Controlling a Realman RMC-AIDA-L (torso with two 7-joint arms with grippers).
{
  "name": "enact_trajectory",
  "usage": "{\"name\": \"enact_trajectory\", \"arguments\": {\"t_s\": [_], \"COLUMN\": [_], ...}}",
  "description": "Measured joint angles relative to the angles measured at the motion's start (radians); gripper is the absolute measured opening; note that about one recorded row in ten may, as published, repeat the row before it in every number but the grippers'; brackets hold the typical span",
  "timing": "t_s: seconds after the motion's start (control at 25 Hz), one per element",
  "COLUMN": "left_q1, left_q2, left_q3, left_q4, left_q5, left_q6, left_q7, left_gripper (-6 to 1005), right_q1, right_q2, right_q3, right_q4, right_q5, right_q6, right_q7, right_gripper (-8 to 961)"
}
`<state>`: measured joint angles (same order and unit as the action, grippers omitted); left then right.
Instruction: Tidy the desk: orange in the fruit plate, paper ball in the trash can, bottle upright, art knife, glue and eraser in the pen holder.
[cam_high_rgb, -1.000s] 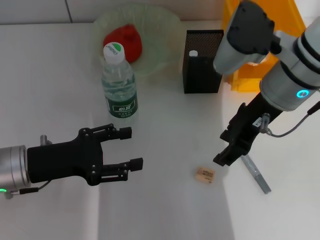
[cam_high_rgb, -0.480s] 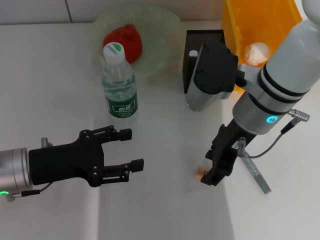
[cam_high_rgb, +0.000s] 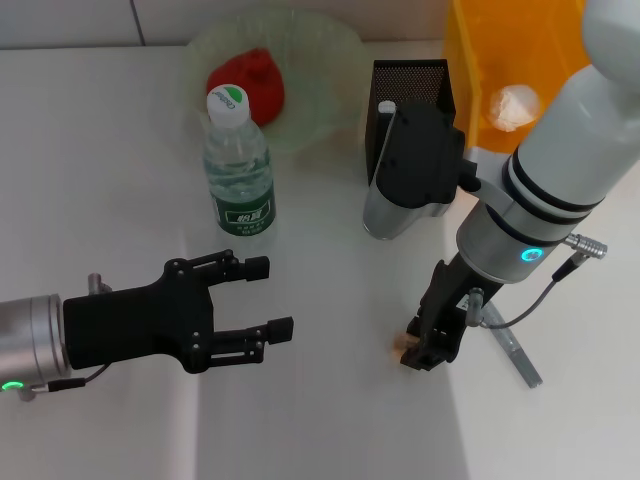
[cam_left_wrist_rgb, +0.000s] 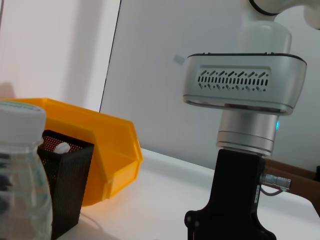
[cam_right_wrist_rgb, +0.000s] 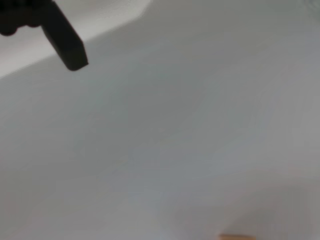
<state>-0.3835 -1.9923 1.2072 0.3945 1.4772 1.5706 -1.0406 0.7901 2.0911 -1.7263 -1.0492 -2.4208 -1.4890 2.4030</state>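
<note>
- Since a second ago, the right hand (cam_high_rgb: 425, 345) has swung in from beside the art knife (cam_high_rgb: 508, 345) and come down over the eraser (cam_high_rgb: 409, 342); the left hand (cam_high_rgb: 262, 300) has barely shifted.
- From the head view, the eraser is almost hidden beneath the right hand's black fingers, with only a tan edge showing at their tip on the white surface (cam_high_rgb: 320, 430). Whether those fingers have closed on it I cannot tell.
- Only the right wrist view shows the eraser from close by, as a thin tan sliver (cam_right_wrist_rgb: 236, 236) at the frame's edge, with a dark fingertip of the right hand at the upper left.
- The left wrist view looks across at the right arm's grey wrist and black hand (cam_left_wrist_rgb: 230, 210), plus the yellow bin (cam_left_wrist_rgb: 105, 155) beside the mesh pen holder (cam_left_wrist_rgb: 62, 182).
- The left hand hovers over the surface with fingers spread wide, holding nothing.
- The bottle (cam_high_rgb: 238, 165) stands upright near the green plate (cam_high_rgb: 320, 80), which holds a red fruit (cam_high_rgb: 250, 75).
- A white paper ball (cam_high_rgb: 510, 105) lies in the yellow bin.
- The art knife lies flat, just beside the right hand.
</note>
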Motion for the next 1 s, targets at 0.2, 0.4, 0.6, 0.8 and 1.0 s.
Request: {"name": "enact_trajectory", "arguments": {"t_s": [0.2, 0.4, 0.6, 0.8, 1.0], "left_q1": [-0.006, -0.005, -0.003, 0.000, 0.000], "left_q2": [-0.002, -0.002, -0.002, -0.002, -0.003], "left_q3": [0.000, 0.000, -0.002, -0.002, -0.002], "left_q4": [-0.002, -0.002, -0.003, -0.003, -0.003], "left_q5": [0.000, 0.000, -0.002, -0.003, -0.003], "left_q6": [0.000, -0.001, -0.007, -0.011, -0.011], "left_q7": [0.001, 0.001, 0.002, 0.002, 0.002], "left_gripper": [800, 800, 800, 800, 800], "right_q1": [0.002, 0.001, -0.005, -0.065, -0.094], "right_q2": [0.000, 0.000, -0.001, -0.009, -0.008], "right_q3": [-0.003, -0.003, 0.004, 0.105, 0.385], "right_q4": [0.007, 0.000, -0.025, -0.213, -0.400], "right_q5": [0.000, 0.000, -0.002, -0.048, -0.092], "right_q6": [0.007, 0.008, 0.004, -0.062, -0.094], "right_q7": [0.003, 0.006, 0.018, 0.031, 0.038], "right_gripper": [382, 356, 291, 257, 259]}}
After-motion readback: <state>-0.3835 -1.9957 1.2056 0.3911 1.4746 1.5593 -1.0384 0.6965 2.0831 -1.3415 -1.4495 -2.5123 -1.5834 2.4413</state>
